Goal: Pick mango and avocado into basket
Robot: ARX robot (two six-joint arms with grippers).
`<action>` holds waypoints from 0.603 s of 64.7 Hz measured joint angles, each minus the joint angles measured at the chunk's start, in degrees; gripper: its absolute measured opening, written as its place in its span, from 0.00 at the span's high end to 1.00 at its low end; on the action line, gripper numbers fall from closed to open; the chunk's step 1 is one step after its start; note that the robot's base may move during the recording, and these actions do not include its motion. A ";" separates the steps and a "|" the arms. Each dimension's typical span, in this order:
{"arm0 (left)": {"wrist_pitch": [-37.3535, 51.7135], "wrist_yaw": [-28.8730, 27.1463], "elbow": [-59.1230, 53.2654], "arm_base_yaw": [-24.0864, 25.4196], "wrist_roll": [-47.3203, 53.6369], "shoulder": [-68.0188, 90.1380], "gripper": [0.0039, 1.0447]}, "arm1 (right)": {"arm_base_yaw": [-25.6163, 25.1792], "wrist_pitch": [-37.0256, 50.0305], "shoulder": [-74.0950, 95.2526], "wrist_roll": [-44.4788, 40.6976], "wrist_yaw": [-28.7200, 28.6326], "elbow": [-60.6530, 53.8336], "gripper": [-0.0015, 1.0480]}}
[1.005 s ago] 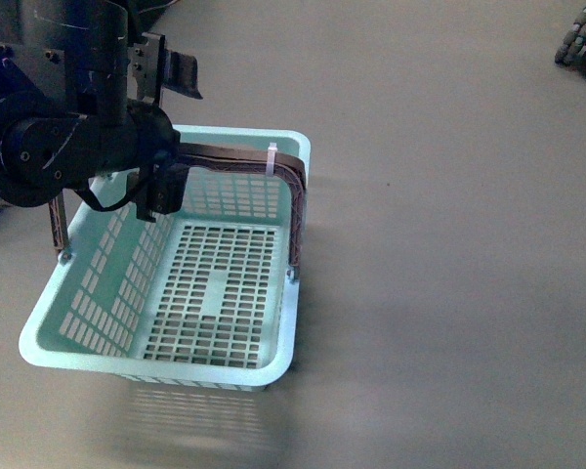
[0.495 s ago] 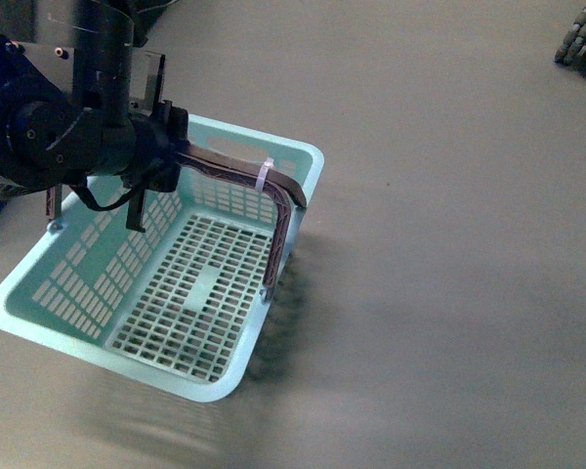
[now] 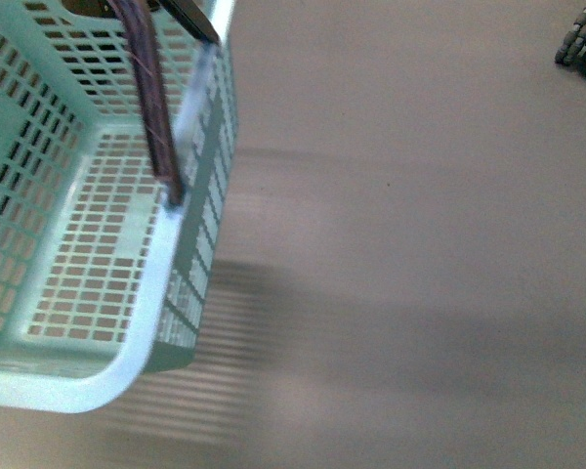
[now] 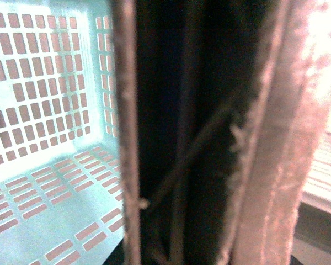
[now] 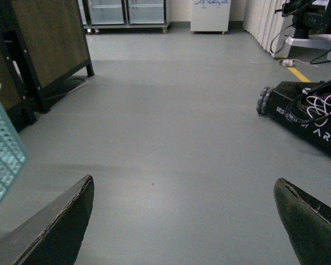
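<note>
The turquoise basket (image 3: 166, 293) hangs tilted and close to the front camera, filling the left of that view, its slotted floor bare. One brown ribbed handle (image 3: 151, 98) runs up out of the top of the picture. Only the dark fingertips of the left gripper show there. In the left wrist view the brown handles (image 4: 276, 138) fill the picture right in front of the camera, with the basket's lattice (image 4: 44, 110) behind; the left gripper is shut on the basket. My right gripper (image 5: 185, 218) is open over bare floor, a basket corner (image 5: 3, 149) beside it. Mango and avocado are out of view.
Grey floor (image 3: 420, 244) spreads to the right of the basket. A black wheeled robot base (image 5: 309, 118) with cables stands on the floor, its wheel (image 3: 578, 39) showing at the front view's top right. A dark wooden cabinet (image 5: 38, 44) and glass-door fridges (image 5: 124, 11) stand farther off.
The basket has been lifted up and to the left, much nearer the front camera. The left arm, seen gripping the handle earlier, has mostly gone out of the front view.
</note>
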 joint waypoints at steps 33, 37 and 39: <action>-27.23 9.11 -0.13 8.63 1.03 -30.73 0.87 | 0.00 0.00 0.00 0.00 0.00 0.00 0.08; -27.45 9.11 -0.09 8.66 1.42 -30.84 0.87 | 0.00 0.00 0.00 0.00 0.00 0.00 0.08; -27.50 9.09 -0.09 8.66 1.55 -30.84 0.87 | 0.00 0.00 0.00 0.00 0.00 0.00 0.08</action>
